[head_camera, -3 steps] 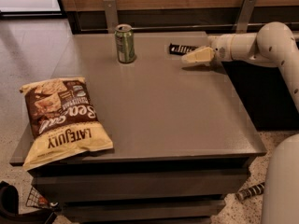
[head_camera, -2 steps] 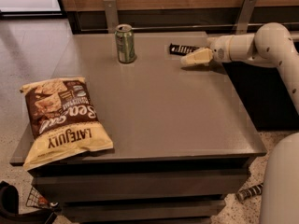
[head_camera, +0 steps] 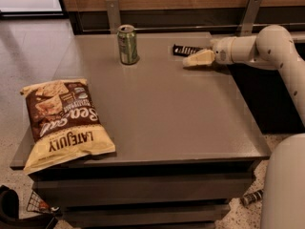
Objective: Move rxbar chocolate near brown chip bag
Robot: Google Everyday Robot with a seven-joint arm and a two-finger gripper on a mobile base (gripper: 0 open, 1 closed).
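Note:
The rxbar chocolate (head_camera: 184, 50) is a small flat black bar lying at the far right of the grey table (head_camera: 167, 113). My gripper (head_camera: 194, 60) is cream-coloured, low over the table just in front and to the right of the bar, with its tip close to the bar's near edge. The white arm (head_camera: 267, 46) reaches in from the right. The brown chip bag (head_camera: 62, 118) lies flat at the table's near left corner, with its pale yellow end toward the front edge.
A green soda can (head_camera: 127, 44) stands upright at the far middle of the table, left of the bar. A wooden wall with metal brackets (head_camera: 113, 13) runs behind the table. A wire basket (head_camera: 40, 205) sits on the floor at the lower left.

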